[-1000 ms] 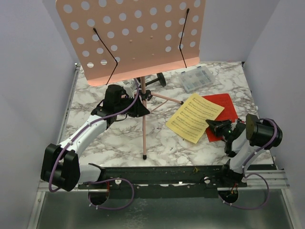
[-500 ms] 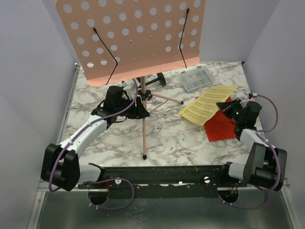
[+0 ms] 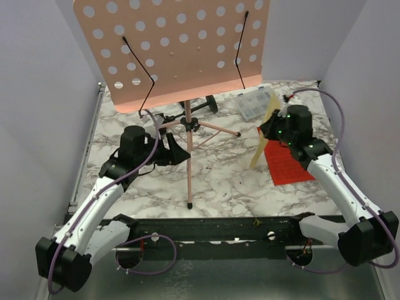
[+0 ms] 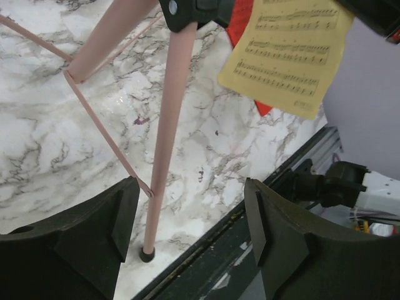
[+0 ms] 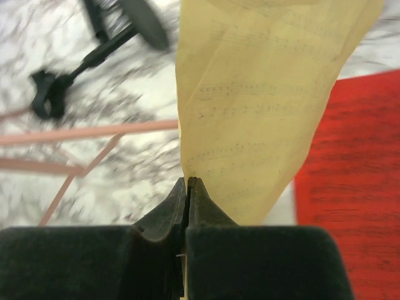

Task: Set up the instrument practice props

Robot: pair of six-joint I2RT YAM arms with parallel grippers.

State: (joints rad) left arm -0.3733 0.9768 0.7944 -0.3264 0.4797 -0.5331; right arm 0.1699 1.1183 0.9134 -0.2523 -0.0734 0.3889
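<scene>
**On the marble counter (image 3: 225, 181): yellow page lifted, stand upright**

Toward the back, got the pink music stand (image 3: 175, 50) up on its thin tripod legs, perforated desk facing the near edge. Down by those legs, black microphone (image 3: 203, 107) on the counter. Clear compartment box (image 3: 256, 103) just off to the right of it.

Over on the right side, right pincer (image 3: 269, 129) clenched tight on the yellow sheet-music page (image 3: 257, 153). Pinching it by one edge between fully closed fingers, with the sheet dangling clear of the marble, nearly edge-on from above. Red page (image 3: 289, 164) flat on the counter right beside and below, partly tucked under that arm.

Left pincer (image 3: 180, 151) released, spread wide, hovering well above the counter by the stand's front leg. From the wrist view, looks like the leg passing between the two fingers (image 4: 94, 231) with daylight on both sides. Not gripping anything.
</scene>
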